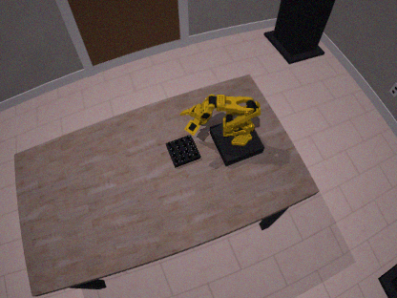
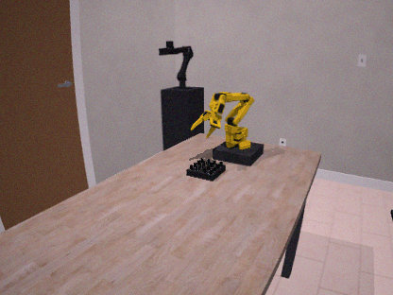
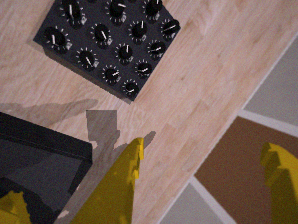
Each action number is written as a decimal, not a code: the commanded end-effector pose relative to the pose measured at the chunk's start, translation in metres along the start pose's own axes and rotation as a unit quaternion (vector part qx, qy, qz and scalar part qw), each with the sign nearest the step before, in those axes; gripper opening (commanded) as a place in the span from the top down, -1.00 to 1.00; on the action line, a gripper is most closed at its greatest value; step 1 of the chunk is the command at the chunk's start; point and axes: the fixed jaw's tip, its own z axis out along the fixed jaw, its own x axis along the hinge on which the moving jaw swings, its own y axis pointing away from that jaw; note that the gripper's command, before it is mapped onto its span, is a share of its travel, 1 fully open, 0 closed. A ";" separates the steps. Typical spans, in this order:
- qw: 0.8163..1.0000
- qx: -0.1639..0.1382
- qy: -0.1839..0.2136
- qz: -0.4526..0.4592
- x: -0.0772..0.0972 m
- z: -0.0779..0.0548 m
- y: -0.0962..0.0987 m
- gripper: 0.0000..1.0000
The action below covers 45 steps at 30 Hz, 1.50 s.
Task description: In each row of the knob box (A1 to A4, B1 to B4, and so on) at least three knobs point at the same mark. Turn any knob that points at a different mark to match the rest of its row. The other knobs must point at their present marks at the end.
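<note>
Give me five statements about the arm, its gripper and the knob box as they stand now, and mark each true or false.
1. The gripper hangs in the air above the table, touching no knob. True.
2. The knob box sits on top of the arm's black base. False: it lies on the table beside the base.
3. The gripper is shut on a knob. False: its fingers are apart with nothing between them.
4. The wrist view shows the knob box ahead of the fingers. True.
5. The knob box is white. False: it is black, with light pointer marks on the knobs.
</note>
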 end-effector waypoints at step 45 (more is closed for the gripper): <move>0.903 -0.049 -0.027 0.425 -0.041 -0.002 0.022 0.20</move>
